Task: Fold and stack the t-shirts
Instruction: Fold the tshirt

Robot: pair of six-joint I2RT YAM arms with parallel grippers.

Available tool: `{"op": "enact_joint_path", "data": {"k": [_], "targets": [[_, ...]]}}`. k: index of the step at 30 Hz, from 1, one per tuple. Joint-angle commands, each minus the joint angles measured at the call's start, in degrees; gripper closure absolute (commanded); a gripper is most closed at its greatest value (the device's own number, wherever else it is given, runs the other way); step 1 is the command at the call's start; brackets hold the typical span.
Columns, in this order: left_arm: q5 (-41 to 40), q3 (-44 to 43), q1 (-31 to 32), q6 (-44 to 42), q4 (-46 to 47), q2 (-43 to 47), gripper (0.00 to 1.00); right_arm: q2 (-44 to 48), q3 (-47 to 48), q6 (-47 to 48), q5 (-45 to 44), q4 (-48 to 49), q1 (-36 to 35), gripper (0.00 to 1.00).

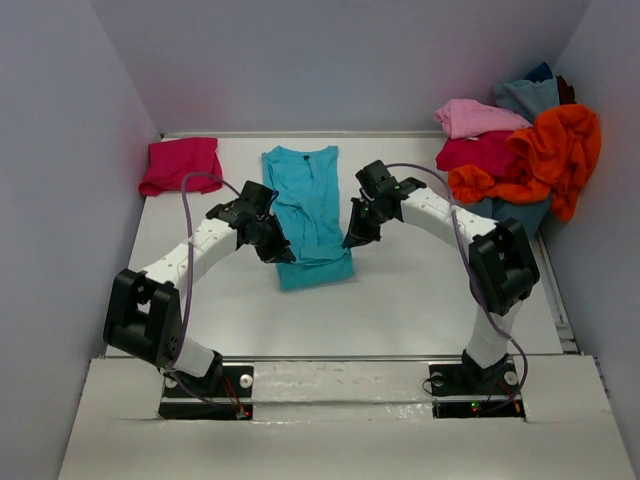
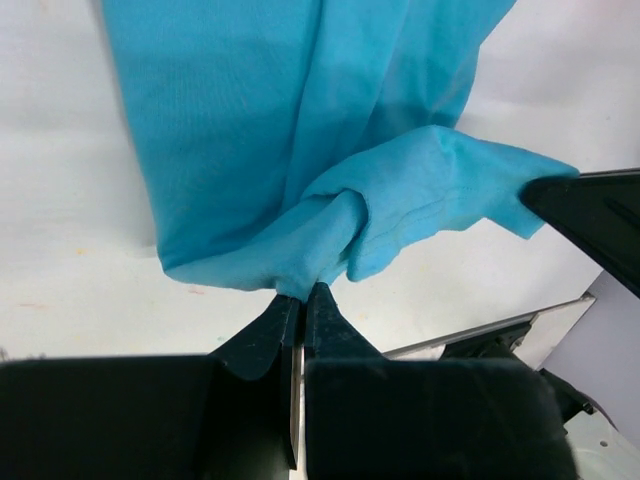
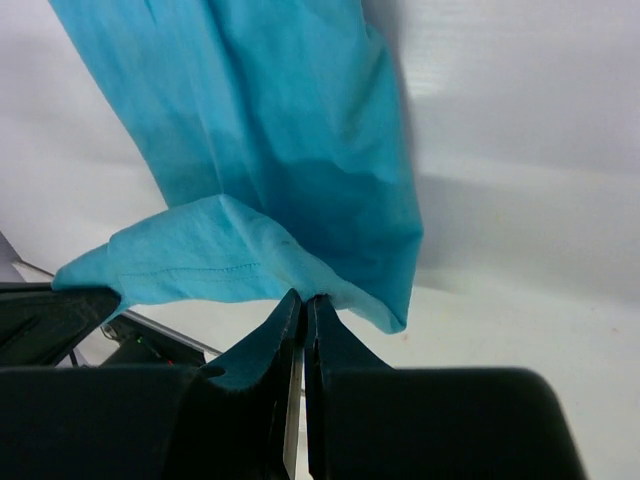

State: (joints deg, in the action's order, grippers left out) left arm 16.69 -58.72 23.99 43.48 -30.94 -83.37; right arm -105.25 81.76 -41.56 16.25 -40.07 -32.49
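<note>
Out in the middle of the worktop [image 1: 420, 290], got the turquoise t-shirt [image 1: 305, 200] lying as a long strip, left fingers [image 2: 262, 340] and right fingers [image 3: 335, 345] each pinched tight on a side edge toward its near end, folded magenta t-shirt [image 1: 180, 163] far-left, messy pile of others [image 1: 530, 150] far-right.

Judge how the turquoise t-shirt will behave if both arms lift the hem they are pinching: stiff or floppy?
Probably floppy: the turquoise t-shirt bunches and folds where the left fingers and right fingers pinch it. Likely light, since thin pinches hold its corners. It may sag in the middle between the two grips.
</note>
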Motion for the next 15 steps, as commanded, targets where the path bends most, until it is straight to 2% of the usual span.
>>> {"op": "enact_joint_path", "data": {"k": [1, 7, 15], "targets": [[-1.22, -5.17, -1.57, -2.26, -1.23, -1.44, 0.94, -2.85, 7.96, 2.97, 0.71, -1.76, 2.16, 0.93], [-1.75, -10.88, -3.33, -3.67, -1.32, -6.01, 0.94, -8.64, 16.23, 4.64, 2.12, -3.95, 4.01, 0.93], [-2.28, -17.92, -4.56, -4.99, -1.76, -13.03, 0.94, -19.63, 33.88, 7.63, 4.75, -9.93, 5.16, 0.93]]}}
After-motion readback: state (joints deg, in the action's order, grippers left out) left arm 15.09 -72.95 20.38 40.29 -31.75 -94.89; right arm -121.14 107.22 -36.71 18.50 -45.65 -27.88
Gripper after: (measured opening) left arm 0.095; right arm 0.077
